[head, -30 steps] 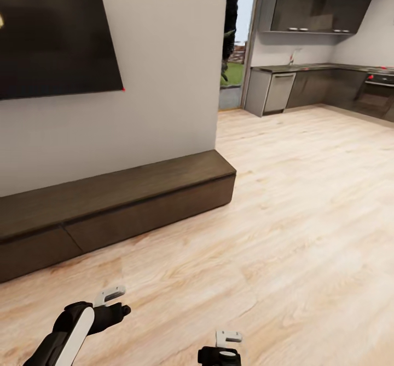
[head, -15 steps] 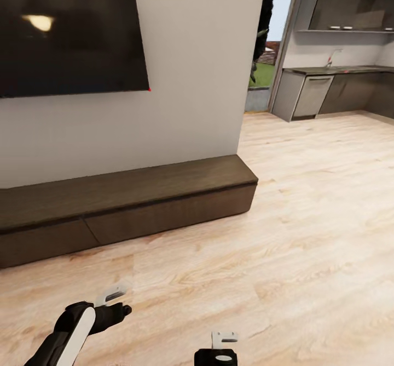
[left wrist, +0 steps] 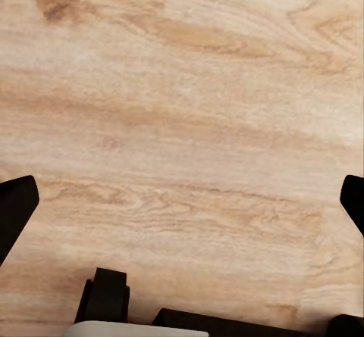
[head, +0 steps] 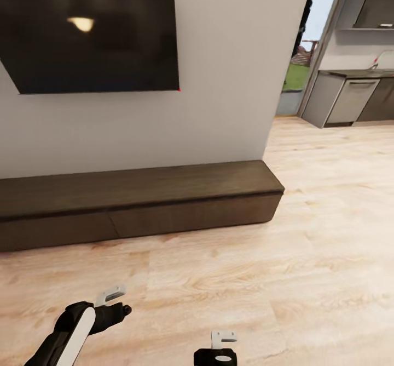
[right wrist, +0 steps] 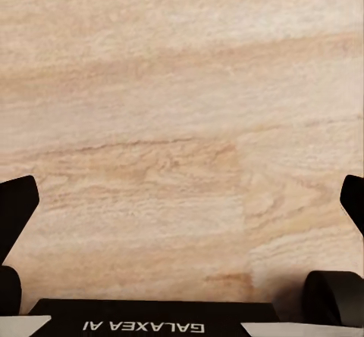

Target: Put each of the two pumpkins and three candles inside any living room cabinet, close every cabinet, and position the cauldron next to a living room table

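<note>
1. Cabinet (head: 137,201), long, low, dark brown, spans the left and centre of the head view against the white wall, under a dark wall screen (head: 93,29). Both drawer fronts sit flush; it looks shut. No pumpkins, candles or cauldron on its top or on the floor before it.

2. Left pincer (head: 112,296), lower left of the head view, hangs over bare plank floor (head: 246,278). In its wrist view the two dark fingertips (left wrist: 15,208) stand at opposite edges of the frame with nothing but floor between them: spread wide, carrying nothing.

3. Right pincer (head: 224,339), bottom centre. Its wrist view shows the same: fingertips (right wrist: 15,204) far apart, floor between, nothing held.

4. Far right, upper part of the frame: a doorway, then a grey kitchen counter (head: 350,75) with grey cupboards below. Not the target unit.

5. Judgement: the step in hand is searching or travelling, not grasping. To do it well, keep both arms tucked low while the base moves, sweep the room for the orange and cream items, and note the cabinet's place for the return. Leave the drawers shut until something is in hand.
</note>
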{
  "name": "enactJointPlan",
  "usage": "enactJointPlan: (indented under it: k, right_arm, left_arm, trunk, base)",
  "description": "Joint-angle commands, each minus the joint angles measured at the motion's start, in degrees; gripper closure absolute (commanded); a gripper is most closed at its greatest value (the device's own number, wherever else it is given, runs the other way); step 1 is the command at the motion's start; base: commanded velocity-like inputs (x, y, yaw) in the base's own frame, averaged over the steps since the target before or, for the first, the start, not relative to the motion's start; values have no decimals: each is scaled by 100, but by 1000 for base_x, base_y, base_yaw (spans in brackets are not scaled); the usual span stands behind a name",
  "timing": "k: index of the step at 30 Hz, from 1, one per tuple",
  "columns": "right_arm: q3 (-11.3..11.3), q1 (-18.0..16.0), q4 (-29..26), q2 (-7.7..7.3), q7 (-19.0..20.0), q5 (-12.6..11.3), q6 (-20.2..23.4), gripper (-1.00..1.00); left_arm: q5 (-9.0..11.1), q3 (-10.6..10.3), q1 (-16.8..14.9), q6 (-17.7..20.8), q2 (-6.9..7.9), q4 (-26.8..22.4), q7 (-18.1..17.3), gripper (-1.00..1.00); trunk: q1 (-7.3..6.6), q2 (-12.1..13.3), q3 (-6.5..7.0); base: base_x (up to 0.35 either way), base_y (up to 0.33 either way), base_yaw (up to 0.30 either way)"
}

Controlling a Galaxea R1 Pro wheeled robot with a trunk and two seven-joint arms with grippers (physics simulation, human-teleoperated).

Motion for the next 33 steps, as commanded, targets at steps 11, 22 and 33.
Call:
enactJointPlan:
  k: [11,22,33]
  right_arm:
    - [36,-1,-2,0,4,-18,-446,-100]
    - [40,-2,-2,0,21,-20,-483,-100]
    - [41,-3,-3,0,22,-20,-478,-100]
  left_arm:
    - [64,-7,-2,22,1,-8,46,-100]
    - [65,-3,-2,25,1,-8,37,-100]
    - [66,1,-1,24,1,-8,37,-100]
  trunk:
    - [2,-2,-17]
    - [2,-2,-19]
    - [2,-2,-28]
  base:
    - [256,-201,63]
    - [189,10,0]
    - [146,-20,151]
